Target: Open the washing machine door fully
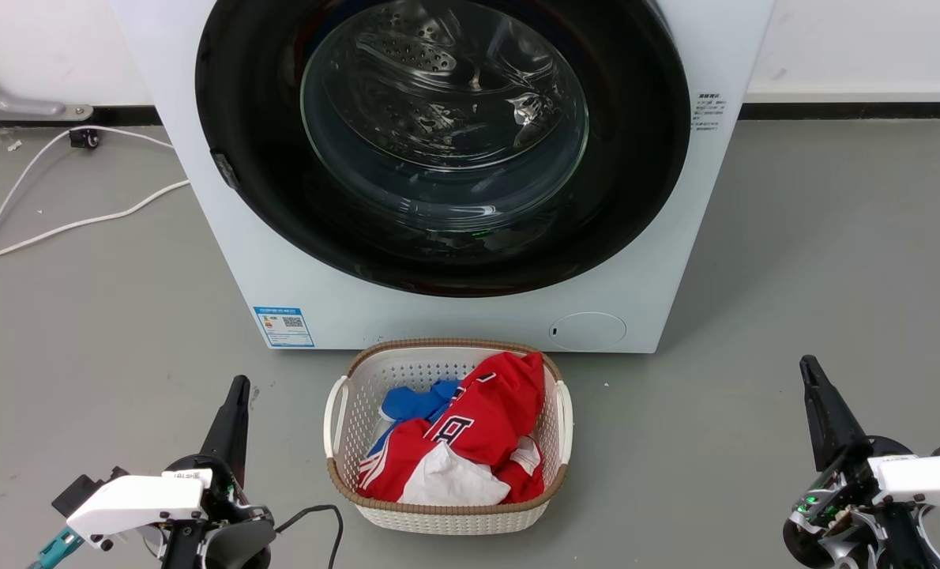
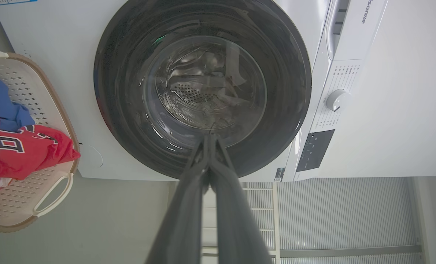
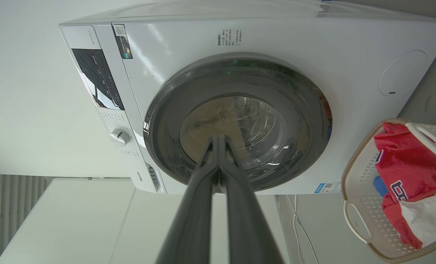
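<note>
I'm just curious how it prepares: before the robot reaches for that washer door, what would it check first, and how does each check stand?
1. Washing machine door shut, flush on the washing machine: ok.
2. Left gripper holding nothing: ok.
3. Right gripper holding nothing: ok.
4. Grippers opened for grasping: not ok, both shut.
5. Laundry basket clear of the door's swing: cannot tell.
6. Handle found: cannot tell; a notch marks the door's left rim.
</note>
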Tool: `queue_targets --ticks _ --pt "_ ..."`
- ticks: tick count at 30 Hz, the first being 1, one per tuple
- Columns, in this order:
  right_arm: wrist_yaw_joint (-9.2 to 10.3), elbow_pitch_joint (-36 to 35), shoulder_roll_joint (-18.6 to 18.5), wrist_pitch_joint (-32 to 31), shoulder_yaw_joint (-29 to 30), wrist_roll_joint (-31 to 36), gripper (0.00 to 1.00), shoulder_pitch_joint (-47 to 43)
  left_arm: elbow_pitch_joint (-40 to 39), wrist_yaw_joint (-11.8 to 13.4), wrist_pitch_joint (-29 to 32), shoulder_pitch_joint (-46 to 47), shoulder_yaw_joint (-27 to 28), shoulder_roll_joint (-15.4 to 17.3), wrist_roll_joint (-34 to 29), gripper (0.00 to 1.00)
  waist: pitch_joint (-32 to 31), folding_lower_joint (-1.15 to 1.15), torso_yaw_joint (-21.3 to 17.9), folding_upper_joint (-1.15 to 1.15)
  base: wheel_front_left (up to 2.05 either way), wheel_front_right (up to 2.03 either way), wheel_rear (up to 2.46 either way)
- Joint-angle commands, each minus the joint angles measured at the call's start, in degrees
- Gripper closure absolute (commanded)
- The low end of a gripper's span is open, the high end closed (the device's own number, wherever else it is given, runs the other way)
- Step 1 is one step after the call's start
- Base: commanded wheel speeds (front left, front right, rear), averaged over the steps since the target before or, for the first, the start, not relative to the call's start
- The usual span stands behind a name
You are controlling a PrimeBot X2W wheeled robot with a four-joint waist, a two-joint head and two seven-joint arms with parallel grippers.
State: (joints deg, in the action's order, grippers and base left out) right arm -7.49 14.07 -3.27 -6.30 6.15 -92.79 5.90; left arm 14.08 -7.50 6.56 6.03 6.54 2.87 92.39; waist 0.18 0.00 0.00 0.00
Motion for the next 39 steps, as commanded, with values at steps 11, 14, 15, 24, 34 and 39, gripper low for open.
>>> queue_targets --ticks 11,14,15,24,34,39 --pt "0.00 0.07 0.25 -0.19 0.16 0.32 1.00 0.71 0.02 -0.15 0.14 0.48 0.10 -0.06 0.03 1.00 0.00 0.00 0.00 0.00 0.00 0.00 0.00" --pt "0.00 0.07 0.25 -0.20 0.17 0.30 1.00 0.71 0.02 -0.15 0.14 0.48 0.10 -0.06 0.03 1.00 0.00 0.00 0.00 0.00 0.00 0.00 0.00" --pt "0.00 0.07 0.26 -0.21 0.17 0.31 1.00 0.71 0.02 -0.15 0.14 0.48 0.10 -0.06 0.03 1.00 0.00 0.00 0.00 0.00 0.00 0.00 0.00" --pt "0.00 0.08 0.29 -0.25 0.21 0.36 1.00 0.71 0.02 -0.15 0.14 0.48 0.10 -0.06 0.03 1.00 0.00 0.00 0.00 0.00 0.00 0.00 0.00" --pt "0.02 0.64 0.21 1.20 0.15 1.52 0.00 -1.53 0.15 0.02 -1.34 -1.35 -0.51 -0.13 -0.92 0.00 0.03 0.00 0.00 0.00 0.00 0.00 0.00" --pt "0.02 0.18 0.22 2.63 1.00 4.79 0.00 -1.97 -0.88 0.02 -2.78 -1.68 -0.47 -0.12 -4.34 0.00 0.09 0.00 0.01 0.00 0.00 0.00 0.00"
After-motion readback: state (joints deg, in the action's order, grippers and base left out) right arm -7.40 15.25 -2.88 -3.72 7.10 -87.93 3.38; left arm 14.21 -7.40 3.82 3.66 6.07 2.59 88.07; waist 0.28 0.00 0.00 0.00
